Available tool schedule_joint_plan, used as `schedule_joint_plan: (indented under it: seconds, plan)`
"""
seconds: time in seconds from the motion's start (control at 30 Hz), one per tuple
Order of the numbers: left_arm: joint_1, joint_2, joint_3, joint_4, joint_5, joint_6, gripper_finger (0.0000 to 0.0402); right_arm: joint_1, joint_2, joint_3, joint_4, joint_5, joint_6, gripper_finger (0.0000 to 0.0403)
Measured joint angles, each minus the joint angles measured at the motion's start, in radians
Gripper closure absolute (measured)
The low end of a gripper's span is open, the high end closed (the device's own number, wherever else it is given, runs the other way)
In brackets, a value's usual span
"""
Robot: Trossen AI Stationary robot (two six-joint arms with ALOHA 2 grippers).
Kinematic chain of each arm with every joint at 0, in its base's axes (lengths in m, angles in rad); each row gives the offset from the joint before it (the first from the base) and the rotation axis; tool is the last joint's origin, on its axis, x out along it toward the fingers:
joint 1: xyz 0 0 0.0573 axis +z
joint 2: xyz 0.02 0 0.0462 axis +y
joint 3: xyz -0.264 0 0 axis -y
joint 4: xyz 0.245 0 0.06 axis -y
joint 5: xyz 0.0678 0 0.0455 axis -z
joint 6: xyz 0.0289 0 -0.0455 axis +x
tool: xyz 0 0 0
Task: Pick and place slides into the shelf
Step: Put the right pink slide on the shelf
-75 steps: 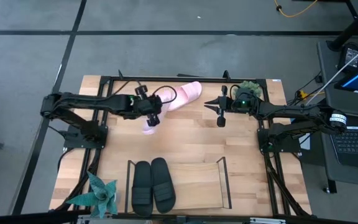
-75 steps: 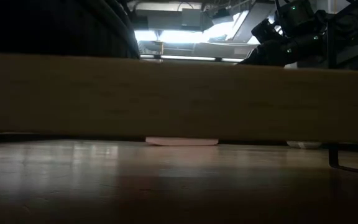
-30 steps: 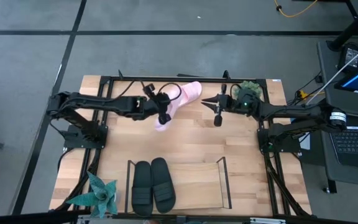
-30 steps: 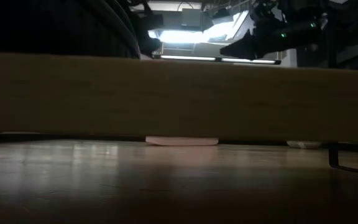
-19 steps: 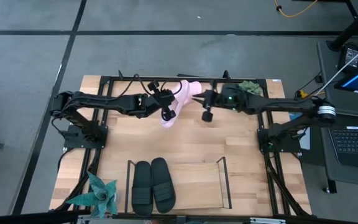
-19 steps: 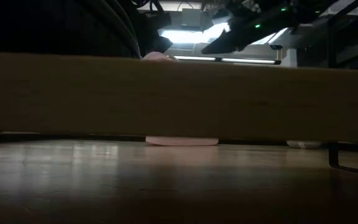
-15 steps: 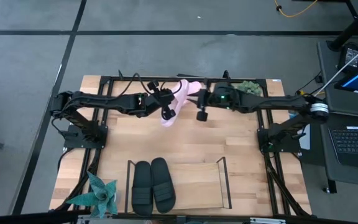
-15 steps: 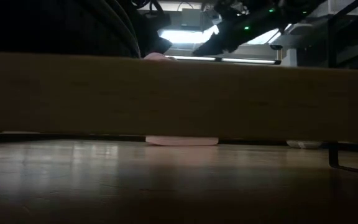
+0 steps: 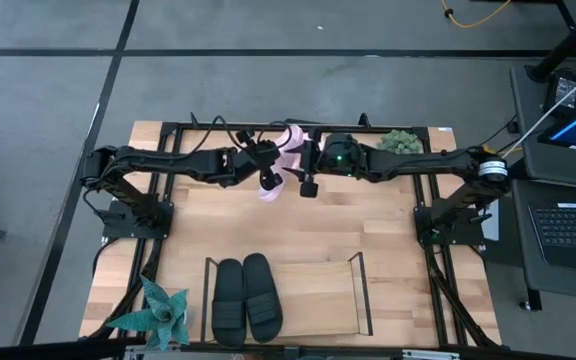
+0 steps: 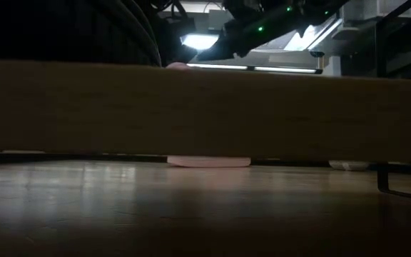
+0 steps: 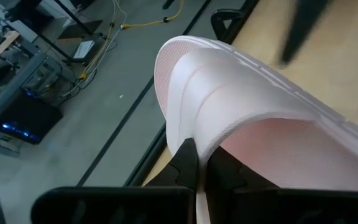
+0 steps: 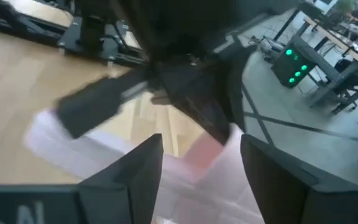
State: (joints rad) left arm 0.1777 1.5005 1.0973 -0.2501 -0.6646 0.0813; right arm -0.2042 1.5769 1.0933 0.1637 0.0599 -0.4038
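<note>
the right gripper (image 9: pixel 306 170) swings in across the table's far side and spreads its fingers beside the pink slide (image 9: pixel 280 158). the left gripper (image 9: pixel 268 170) carries that slide toward the middle.

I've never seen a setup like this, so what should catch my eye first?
Two dark arms meet at the table's far edge: the left gripper is shut on a pink slide, lifted, while the open right gripper closes in. Near the front, a black pair already sits in the shelf.

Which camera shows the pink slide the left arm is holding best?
The left wrist view: the pink slide fills it, pinched by the left gripper. The high view shows it small, the right wrist view blurred, the low view barely.
</note>
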Motion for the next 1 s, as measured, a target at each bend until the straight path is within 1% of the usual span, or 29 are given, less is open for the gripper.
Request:
schedule_joint_plan:
  seconds: [0.07, 0.17, 0.23, 0.33, 0.53, 0.67, 0.83, 1.0]
  plan:
    - [-0.001, 0.0, 0.0, 0.0, 0.001, 0.0, 0.0399, -0.001, 0.024, 0.001, 0.038, 0.009, 0.002, 0.0185]
    - [0.0, 0.0, 0.0, -0.001, 0.001, 0.0, 0.0399, -0.002, 0.052, 0.001, 0.095, 0.057, -0.002, 0.0188]
    - [0.0, 0.0, 0.0, 0.0, 0.001, 0.0, 0.0399, -0.002, 0.066, 0.002, 0.112, 0.071, -0.023, 0.0191]
    - [0.0, 0.0, 0.0, 0.0, 0.003, 0.001, 0.0399, -0.002, 0.08, 0.002, 0.111, 0.081, -0.046, 0.0194]
    - [0.0, 0.0, 0.0, -0.003, 0.039, 0.007, 0.0399, -0.002, 0.086, 0.002, 0.109, 0.177, -0.051, 0.0195]
    - [0.0, 0.0, 0.0, -0.002, 0.048, 0.007, 0.0399, -0.001, 0.082, 0.002, 0.111, 0.179, -0.099, 0.0195]
    - [0.0, 0.0, 0.0, -0.003, 0.065, 0.007, 0.0399, -0.001, 0.082, 0.002, 0.111, 0.183, -0.104, 0.0195]
    - [0.0, 0.0, 0.0, -0.003, 0.081, 0.007, 0.0399, 0.0, 0.081, 0.002, 0.097, 0.235, -0.122, 0.021]
